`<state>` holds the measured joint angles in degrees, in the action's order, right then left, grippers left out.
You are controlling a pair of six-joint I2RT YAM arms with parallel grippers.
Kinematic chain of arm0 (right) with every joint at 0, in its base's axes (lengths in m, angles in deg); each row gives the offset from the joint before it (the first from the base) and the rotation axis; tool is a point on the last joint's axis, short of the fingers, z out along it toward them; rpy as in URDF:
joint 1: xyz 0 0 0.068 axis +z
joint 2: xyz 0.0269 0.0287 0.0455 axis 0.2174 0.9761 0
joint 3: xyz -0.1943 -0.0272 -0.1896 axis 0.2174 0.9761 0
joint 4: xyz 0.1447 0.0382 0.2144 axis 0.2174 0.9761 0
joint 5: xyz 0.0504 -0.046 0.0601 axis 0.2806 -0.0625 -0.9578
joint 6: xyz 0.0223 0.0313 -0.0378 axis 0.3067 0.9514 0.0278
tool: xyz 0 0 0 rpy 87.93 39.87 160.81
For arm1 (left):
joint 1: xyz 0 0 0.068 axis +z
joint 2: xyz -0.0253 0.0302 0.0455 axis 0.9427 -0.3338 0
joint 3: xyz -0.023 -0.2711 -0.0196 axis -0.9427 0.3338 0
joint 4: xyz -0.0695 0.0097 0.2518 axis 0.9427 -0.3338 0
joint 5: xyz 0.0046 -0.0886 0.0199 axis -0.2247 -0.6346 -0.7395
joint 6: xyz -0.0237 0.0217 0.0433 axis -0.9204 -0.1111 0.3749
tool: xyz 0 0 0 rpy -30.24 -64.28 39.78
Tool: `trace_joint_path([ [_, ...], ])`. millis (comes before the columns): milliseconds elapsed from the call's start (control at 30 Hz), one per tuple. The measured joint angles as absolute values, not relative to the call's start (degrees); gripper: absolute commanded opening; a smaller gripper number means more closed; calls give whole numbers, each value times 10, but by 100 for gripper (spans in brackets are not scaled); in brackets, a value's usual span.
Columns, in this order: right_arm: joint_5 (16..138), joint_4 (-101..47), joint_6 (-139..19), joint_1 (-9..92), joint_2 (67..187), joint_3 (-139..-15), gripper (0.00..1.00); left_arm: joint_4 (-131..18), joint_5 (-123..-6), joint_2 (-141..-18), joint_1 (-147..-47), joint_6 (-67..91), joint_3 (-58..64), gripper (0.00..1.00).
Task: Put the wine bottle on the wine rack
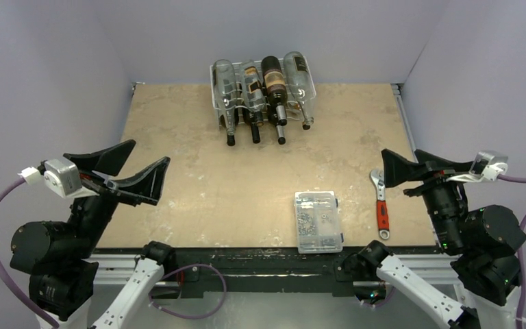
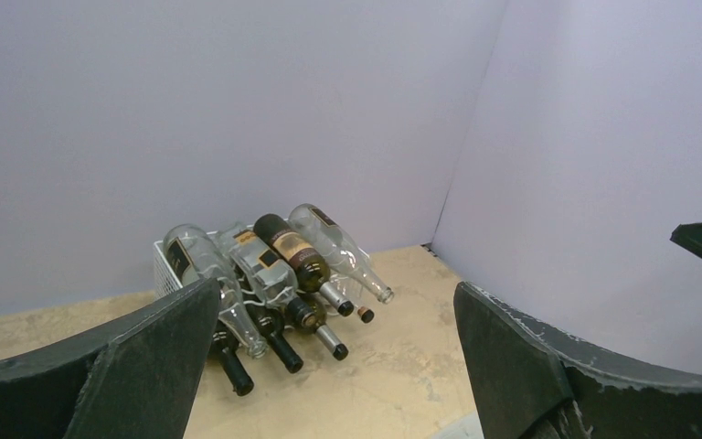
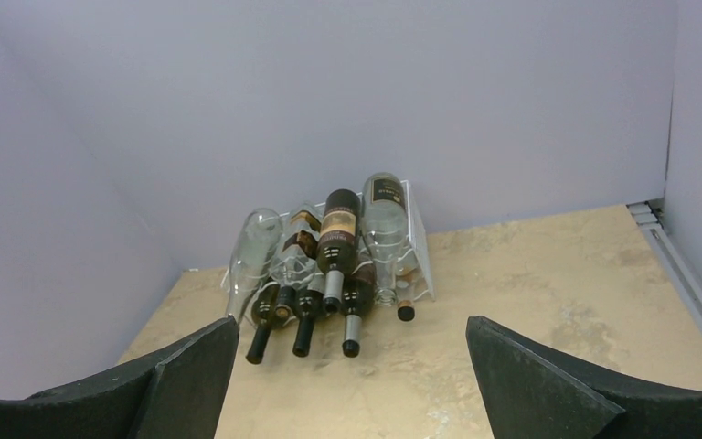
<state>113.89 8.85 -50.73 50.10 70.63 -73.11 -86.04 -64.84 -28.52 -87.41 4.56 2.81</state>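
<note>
Wine bottle (image 1: 272, 75) lies in wine rack (image 1: 216, 96) at counter (image 1: 198, 178) far edge, left pincer (image 1: 151, 151) and right pincer (image 3: 352, 322) spread, holding nothing; only top view shows wrench (image 1: 381, 205) and parts box (image 1: 318, 223) by near edge.

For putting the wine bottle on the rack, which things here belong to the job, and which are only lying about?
Belong to the job:
wine rack
wine bottles lying in it

Only lying about:
red-handled wrench
clear box of small parts
</note>
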Motion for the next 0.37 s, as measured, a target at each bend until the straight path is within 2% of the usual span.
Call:
trace_joint_path([
  [367, 1166, 107, -508, 501, 706, -747, 99, -888, -629, -276, -874, 36, 21, 100],
])
